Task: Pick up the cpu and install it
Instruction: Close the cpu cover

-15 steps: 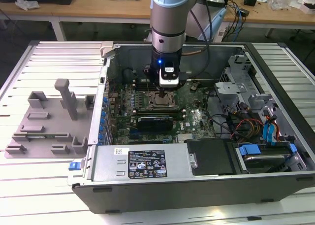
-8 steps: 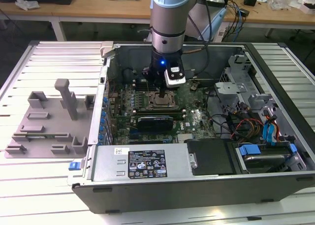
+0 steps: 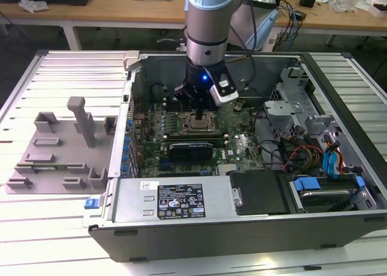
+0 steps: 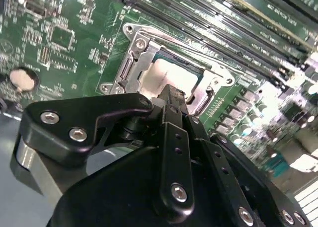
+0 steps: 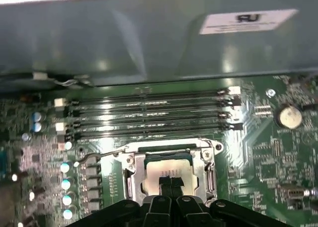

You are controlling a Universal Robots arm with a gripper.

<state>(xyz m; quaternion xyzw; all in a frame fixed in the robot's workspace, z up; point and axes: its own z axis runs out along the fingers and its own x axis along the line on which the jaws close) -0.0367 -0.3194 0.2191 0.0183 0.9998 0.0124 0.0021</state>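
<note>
Pale silver-white flat square cpu (image 5: 166, 165) sits in the metal-framed motherboard socket (image 5: 130, 177), directly beneath the black claw (image 5: 171, 182) (fingers together, tips over the chip's centre; whether they touch, cannot tell).

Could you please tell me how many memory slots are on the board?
4 in the first wrist view, lying parallel: slot one by the case wall, slot two, slot three, slot four by the socket.

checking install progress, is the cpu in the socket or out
In: the cpu lies inside the socket frame, in both wrist views. Whether fully seated, cannot tell.
</note>
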